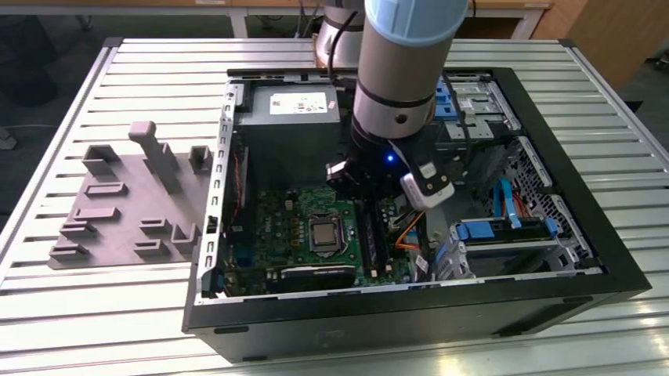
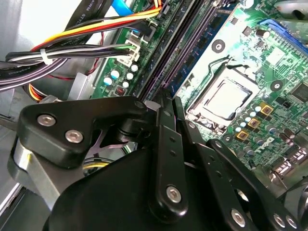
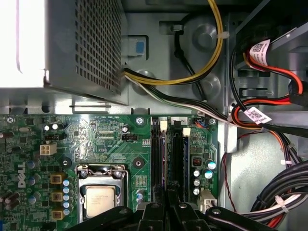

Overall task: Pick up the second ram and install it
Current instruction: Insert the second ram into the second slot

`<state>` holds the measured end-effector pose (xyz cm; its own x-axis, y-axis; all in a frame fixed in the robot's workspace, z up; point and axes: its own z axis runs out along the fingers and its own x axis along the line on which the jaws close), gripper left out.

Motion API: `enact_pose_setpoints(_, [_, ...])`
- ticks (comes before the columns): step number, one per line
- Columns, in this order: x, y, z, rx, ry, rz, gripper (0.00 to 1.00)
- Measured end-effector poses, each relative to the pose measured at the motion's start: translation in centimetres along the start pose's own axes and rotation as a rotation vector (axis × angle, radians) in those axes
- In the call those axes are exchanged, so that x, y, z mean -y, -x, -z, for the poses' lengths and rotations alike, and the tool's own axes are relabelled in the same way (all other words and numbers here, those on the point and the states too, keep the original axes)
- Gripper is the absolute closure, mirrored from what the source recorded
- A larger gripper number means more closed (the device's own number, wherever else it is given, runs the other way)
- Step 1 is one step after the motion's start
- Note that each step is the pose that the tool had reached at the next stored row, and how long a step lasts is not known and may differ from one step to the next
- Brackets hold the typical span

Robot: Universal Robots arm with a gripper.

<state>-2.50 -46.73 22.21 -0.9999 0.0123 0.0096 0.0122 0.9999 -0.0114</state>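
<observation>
Over the memory slots (image 3: 168, 154) beside the CPU socket (image 3: 101, 190), the black fingers (image 2: 166, 144) are pressed close together, pinching the ram (image 2: 190, 57) by its edge; it stands in a slot, though how deep is unclear. Around them lies the green motherboard (image 1: 313, 227) inside the open case (image 1: 418, 313), which rests on a ribbed metal surface (image 1: 105, 313). A grey fixture (image 1: 125, 204) sits toward the exterior view's left. Behind, wooden furniture (image 1: 616, 31) shows.
</observation>
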Motion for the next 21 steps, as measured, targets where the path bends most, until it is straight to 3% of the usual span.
enact_pose_setpoints(12, [0.09,0.0,-0.61,-0.0016,-0.0001,0.0,0.86])
enact_pose_setpoints(21, [0.11,0.01,-0.59,-0.0024,-0.0001,0.0,0.86])
